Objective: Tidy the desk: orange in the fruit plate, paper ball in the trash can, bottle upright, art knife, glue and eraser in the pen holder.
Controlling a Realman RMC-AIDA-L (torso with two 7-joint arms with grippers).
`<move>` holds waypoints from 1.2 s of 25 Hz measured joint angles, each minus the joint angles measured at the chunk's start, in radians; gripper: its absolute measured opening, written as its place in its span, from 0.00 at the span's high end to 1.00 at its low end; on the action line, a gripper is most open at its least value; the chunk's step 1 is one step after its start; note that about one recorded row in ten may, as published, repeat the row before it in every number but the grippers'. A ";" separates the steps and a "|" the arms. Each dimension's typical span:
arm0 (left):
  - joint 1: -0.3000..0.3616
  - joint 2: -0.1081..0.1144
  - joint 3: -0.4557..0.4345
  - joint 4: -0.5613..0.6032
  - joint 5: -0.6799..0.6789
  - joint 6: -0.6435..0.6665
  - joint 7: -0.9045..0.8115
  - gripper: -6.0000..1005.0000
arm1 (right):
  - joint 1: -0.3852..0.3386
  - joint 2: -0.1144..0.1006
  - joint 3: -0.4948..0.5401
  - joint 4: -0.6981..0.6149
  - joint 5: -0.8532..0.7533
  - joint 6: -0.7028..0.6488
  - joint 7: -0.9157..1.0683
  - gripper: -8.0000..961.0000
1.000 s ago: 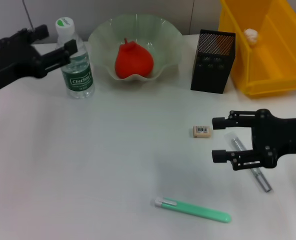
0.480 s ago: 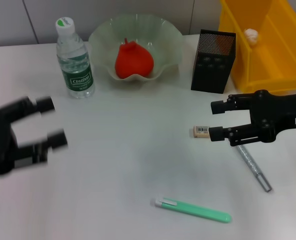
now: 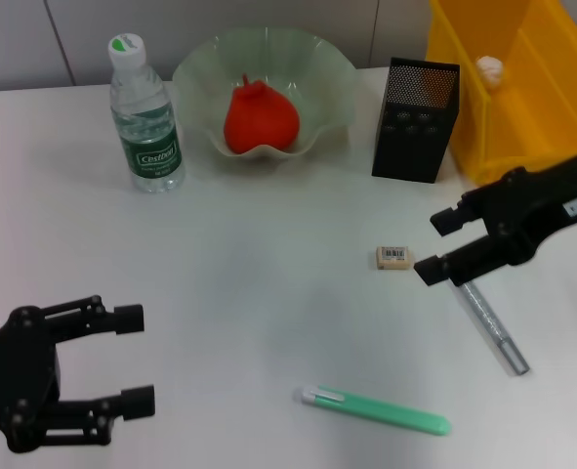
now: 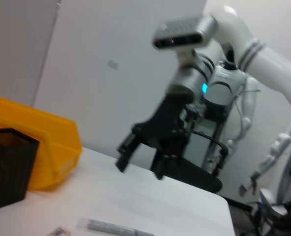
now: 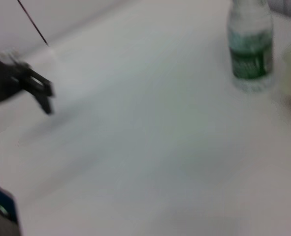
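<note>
On counter (image 3: 249, 274) mid-right, your right hand (image 3: 439, 246) hangs released, just beside eraser (image 3: 392, 257). Left hand (image 3: 132, 360) released too, low near front-left corner. Red object (image 3: 260, 117) in bowl (image 3: 202, 73), bottle (image 3: 145, 117) upright, paper ball (image 3: 489, 68) in yellow bin (image 3: 522, 147), mesh cup (image 3: 416, 119) beside it.

"C'estbon" on bottle (image 3: 147, 128) label

Above the plain white surface (image 4: 150, 196), the right arm's black end effector (image 4: 138, 164) hangs with fingers spread, beyond a grey metallic stick (image 4: 113, 227), beside a bright yellow plastic bin (image 4: 42, 142) and black mesh cup (image 4: 5, 164).
</note>
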 joint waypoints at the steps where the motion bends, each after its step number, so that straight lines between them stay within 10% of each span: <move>1: -0.002 0.000 0.002 -0.001 0.007 0.004 0.005 0.16 | 0.015 -0.001 -0.022 -0.025 -0.033 -0.002 0.036 0.18; 16: -0.011 -0.014 -0.003 -0.012 0.077 0.010 0.050 0.16 | 0.349 0.006 -0.256 0.152 -0.419 0.009 0.295 0.18; 30: -0.014 -0.016 -0.007 -0.014 0.111 0.000 0.051 0.16 | 0.442 0.018 -0.507 0.344 -0.371 0.076 0.413 0.21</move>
